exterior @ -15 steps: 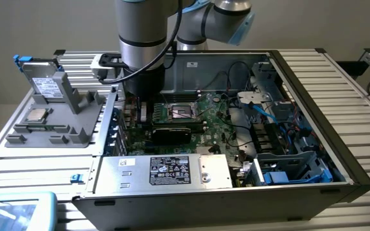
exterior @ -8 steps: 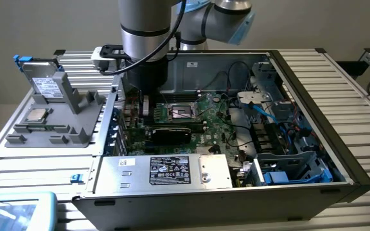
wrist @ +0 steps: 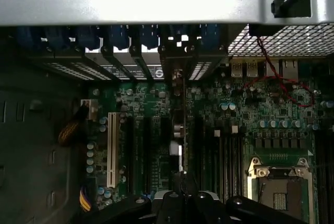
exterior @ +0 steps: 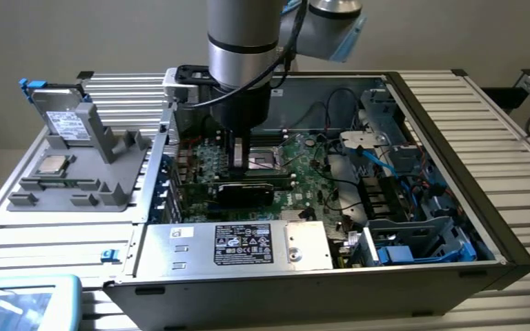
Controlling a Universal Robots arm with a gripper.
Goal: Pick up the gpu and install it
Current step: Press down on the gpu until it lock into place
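**GPU edge-on over the expansion slots, end effector closed on nothing**

Bench (exterior: 523,103): ribbed metal surface carrying everything. The open computer case (exterior: 486,207) lies on its side with the panel off, presumably so the motherboard (exterior: 311,155) faces up and the arm can reach straight down to it.

Arm (exterior: 242,41): comes down vertically into the middle of the case, over the left part of the board. A vertical approach suits a card that has to enter a slot squarely.

Power supply (exterior: 246,245): silver box with a label, at the near wall of the case, clear of the arm.

Grey parts stand (exterior: 81,172): on the bench to the exterior view's left of the case. It holds a silver drive with blue clips (exterior: 63,117) upright and a processor (exterior: 52,164) lying flat, likely so each part is presented at a known pose.

Empty processor socket (wrist: 279,190): to one side of the slot area; not involved here.

GPU (wrist: 178,127): seen edge-on in the wrist view, upright between the long slots, bracket end towards the rear slot covers (wrist: 130,38). In the exterior view its dark body (exterior: 243,193) sits low at the board. Whether it is fully seated I cannot tell.

End effector (wrist: 183,199): jaws narrow, closed on nothing.
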